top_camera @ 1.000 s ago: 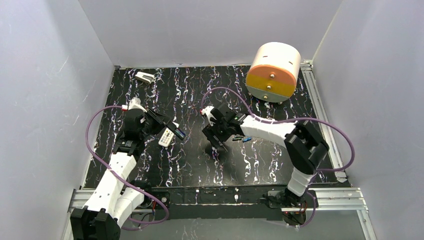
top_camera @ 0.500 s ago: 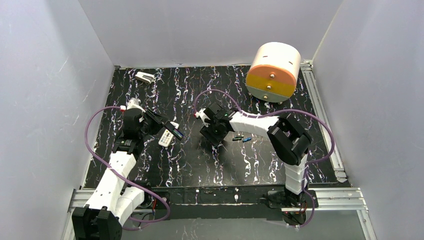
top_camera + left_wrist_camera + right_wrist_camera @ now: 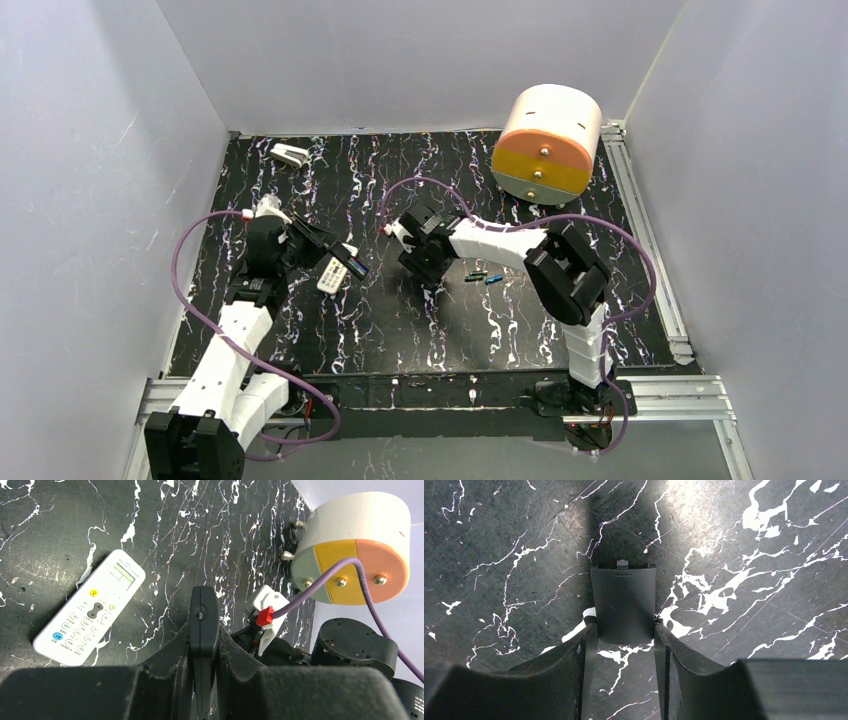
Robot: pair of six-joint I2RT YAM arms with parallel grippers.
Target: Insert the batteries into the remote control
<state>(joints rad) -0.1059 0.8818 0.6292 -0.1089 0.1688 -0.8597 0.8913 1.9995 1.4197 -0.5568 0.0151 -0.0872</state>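
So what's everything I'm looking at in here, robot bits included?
Slim white plastic remote with small buttons: one, white, flat on the table near the left gripper.
Tiny cylinder batteries: three that I can make out, two green and one blue, mid-table.
Flat black strip: one, black, clamped in the left gripper.
Dark grey plastic panel with a small clip: one, between the right gripper's fingers.
Round drum: one, white with orange and yellow, far right corner.
Small white-and-grey block: one, far left corner.
Marbled table: one, black with white veins.
Left gripper, right gripper: two, black, on white-and-black arms.
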